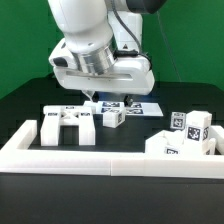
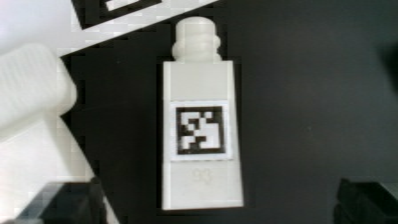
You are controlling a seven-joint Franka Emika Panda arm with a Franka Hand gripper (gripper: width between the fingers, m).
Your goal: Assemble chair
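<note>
Low white border wall [image 1: 110, 160] fences the black table [image 1: 28, 105]; inside it, chair pieces [image 1: 68, 125] lie loose. One tagged post [image 2: 199, 130] lies flat between the wide-spread jaws of the gripper [image 2: 203, 200], which grasps nothing.

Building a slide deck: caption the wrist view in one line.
Open gripper over a tagged white chair post lying on the black table.

On the exterior view's left lies a bracket piece [image 1: 68, 126], on its right clustered pieces [image 1: 185, 135].
</note>
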